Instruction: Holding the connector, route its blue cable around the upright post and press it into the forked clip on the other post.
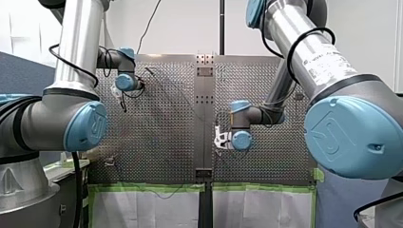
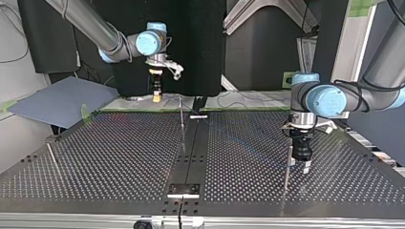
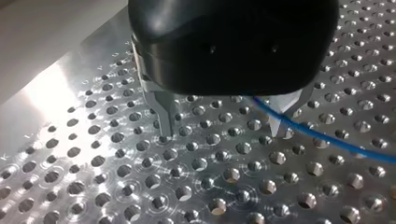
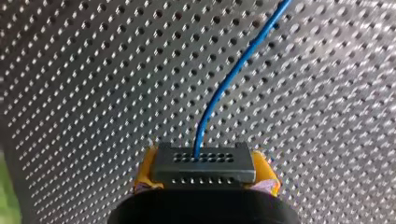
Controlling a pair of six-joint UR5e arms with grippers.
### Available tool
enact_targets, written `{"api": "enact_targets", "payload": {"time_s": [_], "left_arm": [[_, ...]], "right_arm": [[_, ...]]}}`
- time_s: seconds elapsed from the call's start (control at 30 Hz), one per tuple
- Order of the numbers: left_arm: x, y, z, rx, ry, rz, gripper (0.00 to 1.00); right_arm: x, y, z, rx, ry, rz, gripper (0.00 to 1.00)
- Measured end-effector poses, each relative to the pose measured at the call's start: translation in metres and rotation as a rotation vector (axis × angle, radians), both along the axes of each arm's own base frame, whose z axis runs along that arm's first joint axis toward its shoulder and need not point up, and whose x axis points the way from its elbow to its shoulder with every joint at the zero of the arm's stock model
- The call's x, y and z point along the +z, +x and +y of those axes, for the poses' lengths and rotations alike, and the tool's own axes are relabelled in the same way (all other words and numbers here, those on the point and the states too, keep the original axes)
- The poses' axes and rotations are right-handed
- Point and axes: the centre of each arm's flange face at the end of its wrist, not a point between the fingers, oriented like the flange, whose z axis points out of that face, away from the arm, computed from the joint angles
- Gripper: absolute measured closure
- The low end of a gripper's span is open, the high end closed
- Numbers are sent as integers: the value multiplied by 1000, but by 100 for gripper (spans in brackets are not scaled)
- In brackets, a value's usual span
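Connector (image 4: pixel 201 165) sits clamped between the yellow pads of our right gripper (image 2: pixel 156 98), at the far edge of the table (image 2: pixel 119 157) on the top view's left. Its blue cable (image 4: pixel 233 70) leads straight out ahead of the pads. A thin post (image 2: pixel 182 121) stands mid-table. Further right, our left gripper (image 3: pixel 223 133) hangs just beside a second post (image 2: pixel 288 167), metal fingers (image 3: pixel 162 114) spread, with the cable passing just beside one finger. We cannot tell which post carries the fork.
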Motion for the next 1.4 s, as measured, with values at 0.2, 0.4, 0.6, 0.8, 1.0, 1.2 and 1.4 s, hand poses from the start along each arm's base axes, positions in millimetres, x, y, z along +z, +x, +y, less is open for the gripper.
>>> {"api": "enact_targets", "payload": {"time_s": [0.2, 0.4, 0.6, 0.8, 1.0, 1.2, 1.4], "left_arm": [[-1, 0, 0, 0, 0, 4, 0], [-1, -1, -1, 0, -1, 6, 0], [-1, -1, -1, 0, -1, 7, 0], [-1, -1, -1, 3, 0, 7, 0], [-1, -1, 0, 6, 0, 7, 0], [-1, -1, 0, 7, 0, 7, 0], [-1, -1, 0, 8, 0, 7, 0]], "right_arm": [[-12, -13, 11, -46, -1, 5, 100], [-31, -27, 25, -82, 14, 25, 100], [-63, -41, 42, -93, 47, 54, 100], [-94, -54, 62, -94, 82, 78, 100], [-120, -61, 70, -97, 95, 81, 100], [-145, -69, 70, -112, 99, 62, 100], [-167, -78, 63, -132, 94, 52, 100]]}}
